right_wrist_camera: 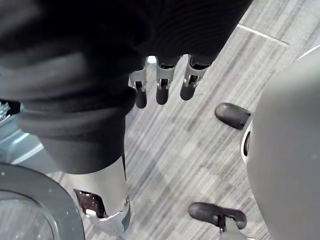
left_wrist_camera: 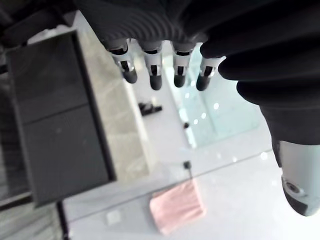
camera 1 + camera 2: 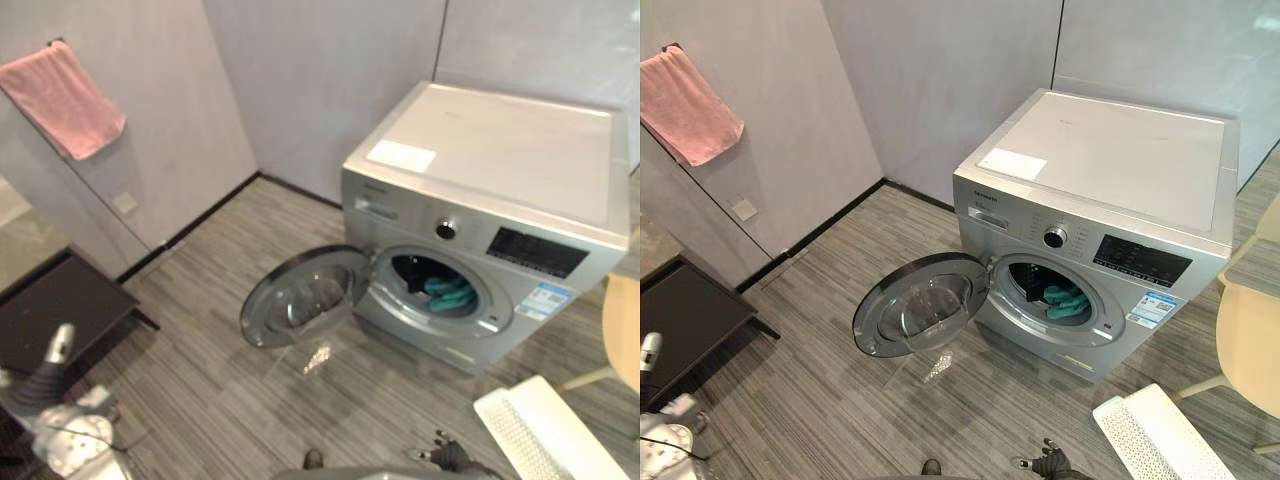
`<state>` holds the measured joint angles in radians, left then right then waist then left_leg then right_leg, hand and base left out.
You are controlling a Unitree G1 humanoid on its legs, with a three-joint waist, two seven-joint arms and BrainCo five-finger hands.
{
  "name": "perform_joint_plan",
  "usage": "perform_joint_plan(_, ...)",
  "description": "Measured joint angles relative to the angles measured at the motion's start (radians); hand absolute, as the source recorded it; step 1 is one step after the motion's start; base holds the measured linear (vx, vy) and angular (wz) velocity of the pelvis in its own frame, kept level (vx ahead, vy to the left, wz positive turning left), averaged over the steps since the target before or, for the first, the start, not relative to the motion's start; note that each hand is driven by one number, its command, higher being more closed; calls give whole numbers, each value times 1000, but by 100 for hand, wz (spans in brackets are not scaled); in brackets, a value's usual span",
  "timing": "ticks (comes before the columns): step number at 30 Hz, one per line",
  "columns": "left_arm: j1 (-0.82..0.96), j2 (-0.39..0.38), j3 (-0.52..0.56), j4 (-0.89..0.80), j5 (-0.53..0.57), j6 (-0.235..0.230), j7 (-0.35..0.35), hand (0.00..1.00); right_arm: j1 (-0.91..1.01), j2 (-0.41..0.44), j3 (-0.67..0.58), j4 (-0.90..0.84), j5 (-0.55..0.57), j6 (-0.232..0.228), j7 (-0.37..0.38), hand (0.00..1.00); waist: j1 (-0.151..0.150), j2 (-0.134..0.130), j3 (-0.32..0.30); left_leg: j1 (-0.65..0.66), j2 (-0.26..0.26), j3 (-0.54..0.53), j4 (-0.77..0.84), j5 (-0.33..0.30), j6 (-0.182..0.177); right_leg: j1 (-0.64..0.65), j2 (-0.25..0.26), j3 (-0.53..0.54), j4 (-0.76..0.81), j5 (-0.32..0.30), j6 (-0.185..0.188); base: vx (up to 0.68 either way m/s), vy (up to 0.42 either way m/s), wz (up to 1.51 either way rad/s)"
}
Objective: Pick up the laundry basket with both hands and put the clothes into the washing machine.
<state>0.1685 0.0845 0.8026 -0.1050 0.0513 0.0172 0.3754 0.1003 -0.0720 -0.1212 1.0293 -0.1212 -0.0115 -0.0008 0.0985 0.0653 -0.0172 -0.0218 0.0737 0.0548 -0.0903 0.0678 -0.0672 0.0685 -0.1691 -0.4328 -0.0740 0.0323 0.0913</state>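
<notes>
The right hand hangs over the grey striped floor with its fingers loose and apart, holding nothing. The left hand also has relaxed, empty fingers and is near the low dark table.

The white perforated plastic laundry basket lies on the floor at the robot's right, and no hand touches it. Beyond it stands the silver front-loading washing machine. Its round glass door is swung open to the left. Teal clothes lie inside the drum (partly in shadow).

The machine has a blue-and-white label beside the opening, a dark display panel and a white sticker on top. Their print is too small to tell.

A pink towel hangs on the far wall.
</notes>
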Motion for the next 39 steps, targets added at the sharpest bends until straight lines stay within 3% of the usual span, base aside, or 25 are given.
perform_joint_plan(5,-158,250,10,272,-31,8,-2,0,-5,-27,69,-17,-7,2,7,0,-2,-26,-5,-61,18,-1,9,1,-16,-64,23,0,3,7,-4,-88,-14,-4)
perform_joint_plan(7,-267,359,-49,434,-59,7,-13,0,-7,-35,97,-43,-7,9,7,0,-4,-65,16,-119,32,-3,24,16,-21,-111,31,0,8,22,-22,-78,-17,-4)
perform_joint_plan(8,-296,383,-65,476,-63,7,-25,0,-11,-35,101,-44,-7,12,7,0,-6,-75,24,-130,32,-6,25,20,-21,-122,35,-1,10,23,-24,-92,-4,1)
perform_joint_plan(11,-507,479,-209,724,-157,8,-85,0,-15,-36,111,-108,-7,16,5,0,-18,-136,69,-225,55,-15,21,52,-32,-224,51,-4,36,31,-36,-85,-24,1)
perform_joint_plan(15,-691,488,-336,904,-199,9,-124,0,-7,-33,123,-182,-6,11,4,0,-34,-190,106,-284,67,0,19,70,-29,-295,55,2,47,39,-46,-22,-4,-10)
perform_joint_plan(18,-821,488,-432,983,-209,9,-158,0,11,-31,131,-234,-4,-3,-2,0,-34,-213,115,-328,76,6,20,79,-34,-344,62,14,48,48,-59,21,-10,-15)
perform_joint_plan(23,-1057,489,-592,1065,-217,7,-179,0,15,-21,175,-319,5,-26,-16,0,-35,-233,161,-392,104,14,20,92,-53,-401,97,22,16,69,-83,20,-41,-13)
perform_joint_plan(26,-1152,475,-705,1087,-202,4,-180,0,15,-13,206,-370,8,-31,-19,0,-57,-247,188,-407,117,14,20,95,-56,-410,112,22,5,71,-86,49,-25,-4)
perform_joint_plan(27,-1174,459,-749,1098,-152,-4,-170,0,17,-13,222,-389,13,-36,-19,0,-65,-249,189,-417,119,16,21,95,-57,-420,115,23,2,73,-88,52,10,-5)
perform_joint_plan(31,-1208,432,-772,1168,34,-12,-168,0,15,-8,252,-397,14,-52,-18,0,-59,-247,192,-427,119,27,22,96,-58,-431,115,27,-5,76,-93,53,25,-5)
perform_joint_plan(35,-1189,390,-739,1207,63,21,-181,0,-10,10,262,-396,13,-46,-14,0,-56,-247,192,-406,116,30,22,95,-58,-405,113,30,-19,86,-88,33,39,1)
perform_joint_plan(39,-1115,340,-712,1201,56,24,-197,0,-57,26,278,-406,9,-30,-8,0,-52,-245,192,-389,117,46,21,94,-58,-400,111,48,-19,94,-77,-19,45,-10)
